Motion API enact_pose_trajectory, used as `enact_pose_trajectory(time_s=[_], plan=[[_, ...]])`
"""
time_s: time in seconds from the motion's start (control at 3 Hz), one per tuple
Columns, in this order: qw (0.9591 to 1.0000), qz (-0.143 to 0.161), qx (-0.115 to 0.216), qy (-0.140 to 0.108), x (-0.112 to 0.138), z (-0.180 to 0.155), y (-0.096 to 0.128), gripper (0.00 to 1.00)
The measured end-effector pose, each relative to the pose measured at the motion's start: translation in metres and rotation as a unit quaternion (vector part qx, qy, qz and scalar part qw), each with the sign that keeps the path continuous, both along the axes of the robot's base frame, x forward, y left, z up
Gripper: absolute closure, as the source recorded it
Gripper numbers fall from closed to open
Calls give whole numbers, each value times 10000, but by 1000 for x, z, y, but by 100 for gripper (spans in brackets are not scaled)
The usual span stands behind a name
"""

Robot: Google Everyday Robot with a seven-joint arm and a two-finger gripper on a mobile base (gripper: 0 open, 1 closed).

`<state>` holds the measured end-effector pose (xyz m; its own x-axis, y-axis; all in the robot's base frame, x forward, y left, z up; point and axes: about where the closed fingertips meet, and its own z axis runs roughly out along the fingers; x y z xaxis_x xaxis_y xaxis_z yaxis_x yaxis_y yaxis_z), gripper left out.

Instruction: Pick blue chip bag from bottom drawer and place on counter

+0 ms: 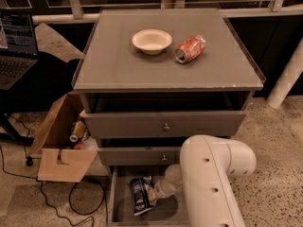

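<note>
- The gripper (154, 193) is down inside the open bottom drawer (166, 213), at the end of the white arm (213, 174) that reaches in from the near right.
- It sits right against the right edge of the blue chip bag (140, 196); whether it is apart or clamped on the bag cannot be told.
- The bag lies crumpled in the left half of the drawer, on its grey floor.
- On the counter (118, 63), toward the far side, stand a pale bowl (151, 40) and, just right of it, an orange-red soda can (191, 48) on its side.
- The top drawer (203, 123) is pulled slightly out.
- An open cardboard box (61, 163) sits on the floor left of the cabinet.
</note>
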<state>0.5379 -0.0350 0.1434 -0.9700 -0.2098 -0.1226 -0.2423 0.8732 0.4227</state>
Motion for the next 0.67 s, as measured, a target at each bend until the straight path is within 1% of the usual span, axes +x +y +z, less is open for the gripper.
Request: enact_pose_trajectory(time_s=[0.33,0.67], plan=[[10000,1,1,0,0,0,0,100],[9990,375,232,50,-4,10,8,100]])
